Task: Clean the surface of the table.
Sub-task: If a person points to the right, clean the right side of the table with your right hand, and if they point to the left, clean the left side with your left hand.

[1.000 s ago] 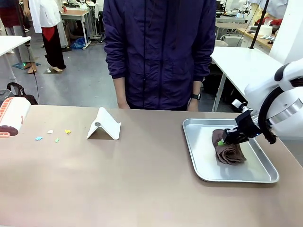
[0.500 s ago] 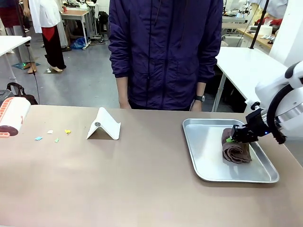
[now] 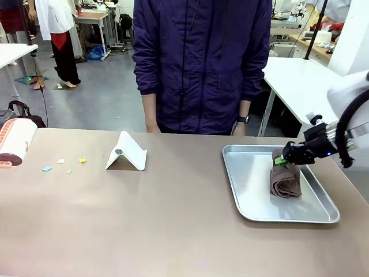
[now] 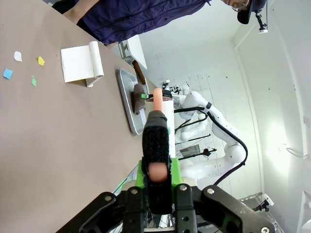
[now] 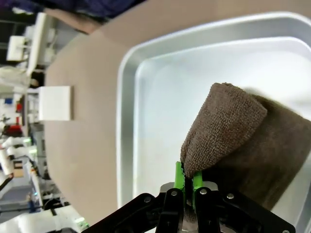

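Front view gives us the brown worktop with a metal tray at its right edge, where our right end effector is pinched on the far end of a rolled brown cloth lying in the tray. Left wrist view has our left end effector clamped round the black handle of a roller. Coloured paper scraps lie near the worktop's left edge.

One brown table. Four paper scraps at far left: one white, one yellow, one blue, one green. One white stand just right of those. One tray at right, one brown cloth inside. One roller at the left edge. One person at the far side.
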Action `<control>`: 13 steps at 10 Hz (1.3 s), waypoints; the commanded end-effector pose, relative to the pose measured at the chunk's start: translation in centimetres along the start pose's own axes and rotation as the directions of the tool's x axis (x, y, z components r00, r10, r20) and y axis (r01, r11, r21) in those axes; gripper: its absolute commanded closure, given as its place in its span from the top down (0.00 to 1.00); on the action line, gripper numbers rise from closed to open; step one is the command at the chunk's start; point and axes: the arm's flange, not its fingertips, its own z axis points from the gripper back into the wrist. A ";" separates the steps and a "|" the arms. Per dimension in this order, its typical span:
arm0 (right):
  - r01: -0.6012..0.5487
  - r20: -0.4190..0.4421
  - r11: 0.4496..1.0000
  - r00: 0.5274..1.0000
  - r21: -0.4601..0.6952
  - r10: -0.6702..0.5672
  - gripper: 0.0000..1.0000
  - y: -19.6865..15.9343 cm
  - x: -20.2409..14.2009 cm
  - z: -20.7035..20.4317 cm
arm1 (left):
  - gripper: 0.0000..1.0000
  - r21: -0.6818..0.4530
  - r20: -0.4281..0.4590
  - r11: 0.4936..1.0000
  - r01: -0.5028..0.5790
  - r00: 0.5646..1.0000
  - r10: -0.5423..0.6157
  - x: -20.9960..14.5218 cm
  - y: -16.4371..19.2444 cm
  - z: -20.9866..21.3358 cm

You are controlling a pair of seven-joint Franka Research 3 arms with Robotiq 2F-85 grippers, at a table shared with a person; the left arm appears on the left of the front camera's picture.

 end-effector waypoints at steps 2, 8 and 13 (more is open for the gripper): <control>-0.043 0.015 0.974 0.999 0.221 0.041 0.06 1.0 -1.1 5.1 | 0.00 -0.012 -0.010 1.000 0.010 1.000 -0.010 -0.3 -0.4 0.0; -0.013 -0.045 0.732 0.997 0.681 0.060 0.06 0.4 -3.8 14.3 | 0.00 -0.012 -0.010 1.000 0.010 1.000 -0.010 -0.3 -0.4 0.0; -0.019 0.018 0.666 1.000 0.746 0.007 0.06 -3.5 -6.7 18.1 | 0.00 -0.012 -0.010 1.000 0.010 1.000 -0.010 -0.3 -0.4 0.0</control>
